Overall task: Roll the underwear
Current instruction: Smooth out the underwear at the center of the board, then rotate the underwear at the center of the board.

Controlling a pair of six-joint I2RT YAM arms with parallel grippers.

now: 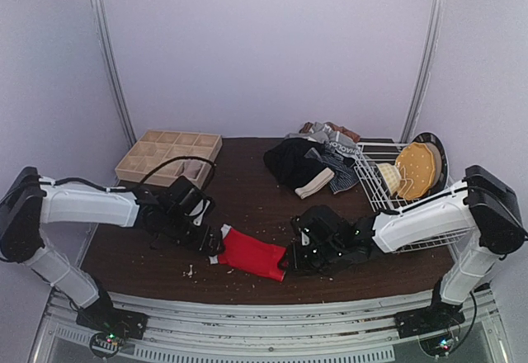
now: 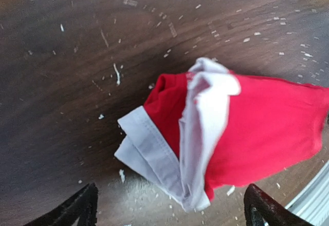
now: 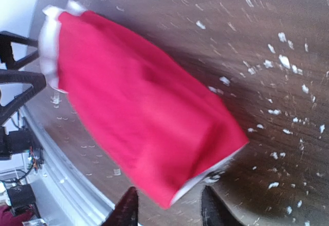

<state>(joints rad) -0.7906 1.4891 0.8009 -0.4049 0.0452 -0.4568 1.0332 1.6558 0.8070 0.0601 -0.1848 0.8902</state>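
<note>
The red underwear [image 1: 252, 253] with a pale waistband lies folded flat on the dark table near the front edge. My left gripper [image 1: 209, 240] is open at its waistband end; in the left wrist view the gripper [image 2: 172, 217] has its fingers spread wide just short of the bunched waistband [image 2: 154, 154]. My right gripper [image 1: 295, 257] is open at the other end; in the right wrist view the gripper [image 3: 169, 213] has its tips on either side of the red cloth's [image 3: 144, 118] near corner. A pile of black, grey-striped and beige underwear [image 1: 318, 161] lies at the back.
A wooden grid tray [image 1: 169, 155] stands at the back left. A white wire rack [image 1: 388, 188] with a yellow plate [image 1: 417, 169] stands at the right. Pale crumbs are scattered over the table [image 1: 148, 256]. The table's metal front rail [image 1: 247, 305] is close in front of the cloth.
</note>
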